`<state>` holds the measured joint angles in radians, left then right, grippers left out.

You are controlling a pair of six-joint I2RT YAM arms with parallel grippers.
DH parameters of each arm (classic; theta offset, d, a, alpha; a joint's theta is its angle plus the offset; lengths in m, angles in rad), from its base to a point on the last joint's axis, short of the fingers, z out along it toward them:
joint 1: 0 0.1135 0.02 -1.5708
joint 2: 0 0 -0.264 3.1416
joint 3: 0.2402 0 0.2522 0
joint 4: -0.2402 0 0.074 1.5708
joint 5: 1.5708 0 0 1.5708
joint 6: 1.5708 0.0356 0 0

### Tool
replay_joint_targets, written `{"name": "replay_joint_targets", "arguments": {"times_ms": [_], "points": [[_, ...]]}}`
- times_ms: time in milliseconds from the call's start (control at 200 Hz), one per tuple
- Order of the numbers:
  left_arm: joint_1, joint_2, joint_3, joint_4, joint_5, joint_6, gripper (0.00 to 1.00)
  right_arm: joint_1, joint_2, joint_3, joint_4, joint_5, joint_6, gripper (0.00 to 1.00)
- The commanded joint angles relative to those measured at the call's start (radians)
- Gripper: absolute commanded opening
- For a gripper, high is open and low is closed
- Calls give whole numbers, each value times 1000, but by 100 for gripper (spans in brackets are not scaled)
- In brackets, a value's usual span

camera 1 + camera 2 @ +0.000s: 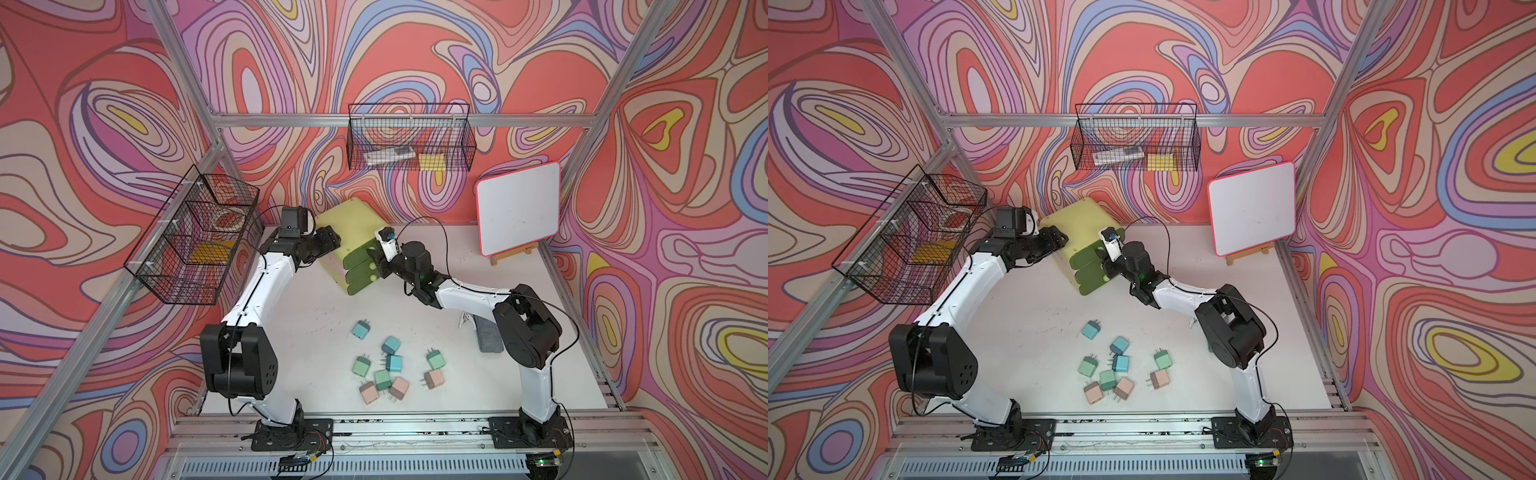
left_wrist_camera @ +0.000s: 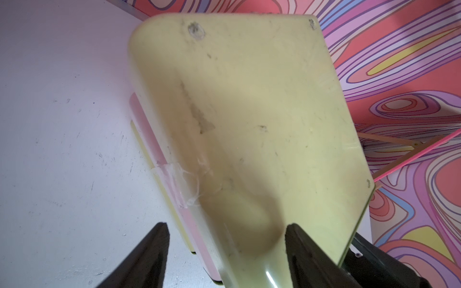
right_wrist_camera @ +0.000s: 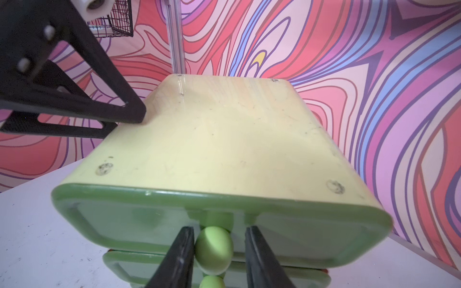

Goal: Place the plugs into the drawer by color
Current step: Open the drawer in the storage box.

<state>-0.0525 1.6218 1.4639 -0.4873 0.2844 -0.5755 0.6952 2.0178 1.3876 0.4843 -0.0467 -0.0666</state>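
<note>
Nine plugs (image 1: pixel 393 363) loose on near surface (image 1: pixel 316 324): light, hard, smooth; take by flat sides. Beyond, drawer cabinet (image 1: pixel 336 224), light, likely to slide: right pincer (image 3: pixel 219 239) part-open astride top knob (image 3: pixel 214 251); left pincer (image 2: pixel 227 227) clamps upper side edge.

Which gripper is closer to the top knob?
Right. The right gripper has its jaws either side of the top knob; the left gripper holds the cabinet by its upper side edge, back from the front.

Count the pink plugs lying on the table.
3, all loose on the table: the left pink plug, the middle pink plug close beside it, the right pink plug apart. Any inside the drawer would be hidden.
</note>
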Motion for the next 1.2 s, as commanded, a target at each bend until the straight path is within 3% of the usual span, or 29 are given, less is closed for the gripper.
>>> {"name": "replay_joint_targets", "arguments": {"times_ms": [0,210,601,1197], "points": [[5,16,-8,-16,1,11,73,5,8,22,-3,-5,-5,33],[5,16,-10,-16,-2,11,73,6,13,15,-12,-7,-2,29],[5,12,-11,-18,-1,9,73,6,12,-5,-12,8,-1,36],[6,13,-10,-20,-14,17,73,6,-5,-31,-12,-2,0,22]]}}
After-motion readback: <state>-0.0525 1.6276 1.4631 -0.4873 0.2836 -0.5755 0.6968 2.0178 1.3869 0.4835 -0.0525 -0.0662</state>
